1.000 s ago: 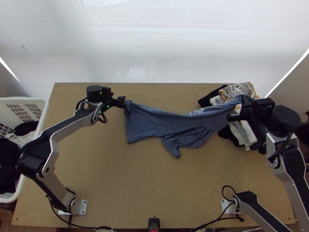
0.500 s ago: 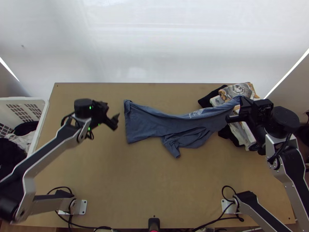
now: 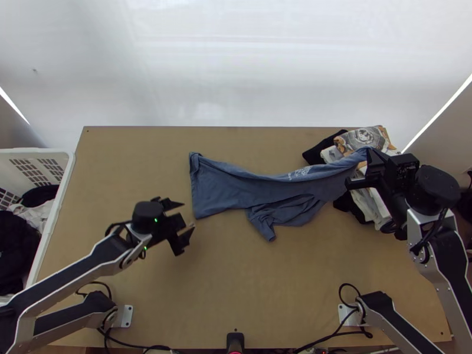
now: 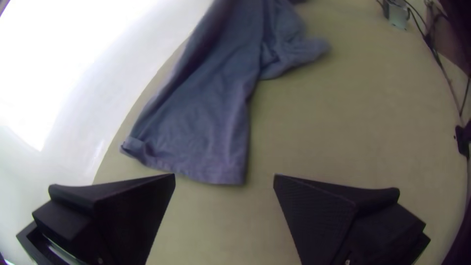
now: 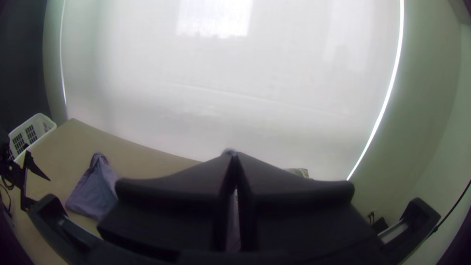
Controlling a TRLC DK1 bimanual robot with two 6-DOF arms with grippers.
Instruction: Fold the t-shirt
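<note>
Compared with one second ago, found left gripper shifted from the far corner of the hem toward the near side of the table, with fingers parted wide and nothing between them. Half a second ago, found already detached from the cloth but farther from the near edge. Recorded t-shirt in practically the same outline throughout: drawn out long across the far half of the table, spread fairly flat at the hem end, with a small turned-over bit at the far hem corner and a bunched part jutting toward the near side at mid-length. In the left wrist view, noted the hem just beyond the open fingers, apart from both. Found right gripper practically unmoved, with fingers closed together on the opposite end of the t-shirt, above a pile of clothes at the table's far right. Cannot tell exactly which part of the garment is pinched. As to markings, observed a pale print on the blue cloth, too small to make out, and a printed design in orange and black on the top piece of the pile. Observed also, at the left edge, a white basket with dark and light clothes inside.
</note>
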